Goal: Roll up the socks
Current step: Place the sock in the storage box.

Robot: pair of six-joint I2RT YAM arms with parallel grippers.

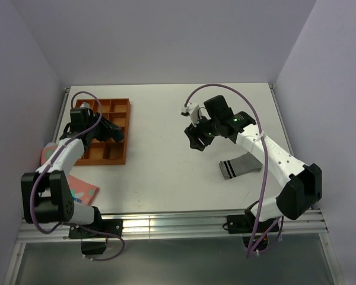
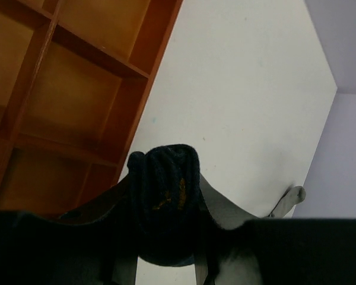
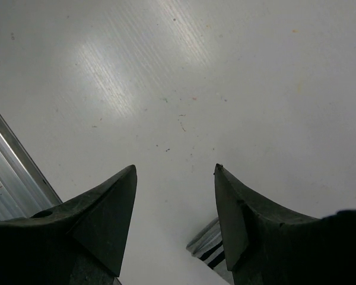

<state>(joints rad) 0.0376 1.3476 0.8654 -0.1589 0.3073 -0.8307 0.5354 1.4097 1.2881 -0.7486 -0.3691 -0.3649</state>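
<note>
The top camera looks down over the whole worktop [image 1: 166,178] — each wrist camera views it close, obliquely.

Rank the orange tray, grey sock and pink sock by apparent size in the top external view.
Largest to smallest:
1. orange tray
2. grey sock
3. pink sock
The left arm hides part of the pink sock, so second and third are unsure.
</note>
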